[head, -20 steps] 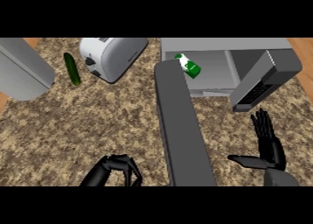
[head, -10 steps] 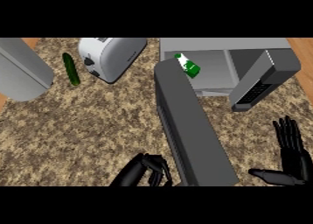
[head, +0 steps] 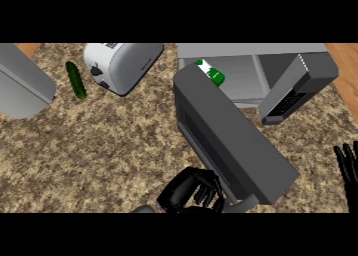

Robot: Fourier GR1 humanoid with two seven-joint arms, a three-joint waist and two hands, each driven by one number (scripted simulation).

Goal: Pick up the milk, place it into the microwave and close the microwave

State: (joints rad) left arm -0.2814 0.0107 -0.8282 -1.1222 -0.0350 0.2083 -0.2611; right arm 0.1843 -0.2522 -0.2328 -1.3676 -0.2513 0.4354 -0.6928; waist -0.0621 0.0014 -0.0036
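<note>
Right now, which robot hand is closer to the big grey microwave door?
The left robot hand. Its curled fingers sit right against the lower end of the microwave door. The right robot hand rests open at the right edge, apart from the door.

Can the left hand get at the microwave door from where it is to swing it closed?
Probably yes. The left hand, fingers curled, is already against the near end of the open microwave door, with nothing between them. The milk sits inside the microwave, seemingly clear of the door's swing.
</note>
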